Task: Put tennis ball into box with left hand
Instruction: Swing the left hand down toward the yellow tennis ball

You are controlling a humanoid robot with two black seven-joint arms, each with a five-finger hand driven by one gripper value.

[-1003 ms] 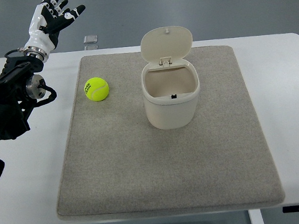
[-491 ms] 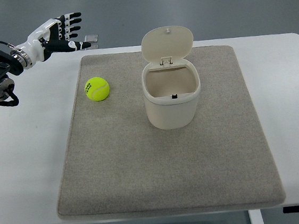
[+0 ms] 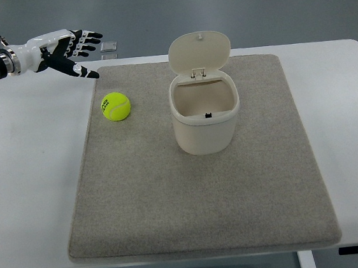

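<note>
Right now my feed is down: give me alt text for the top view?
The left hand, fingers spread and empty, hovers at the table's far left, short of the yellow tennis ball lying on the grey mat. Right of the ball stands the cream box, its hinged lid raised and its inside empty. No right arm shows.

The tennis ball (image 3: 116,106) carries a dark printed mark on its nine o'clock side, too small to read, and no other text, label, number or sign shows legibly on anything else in view.
</note>
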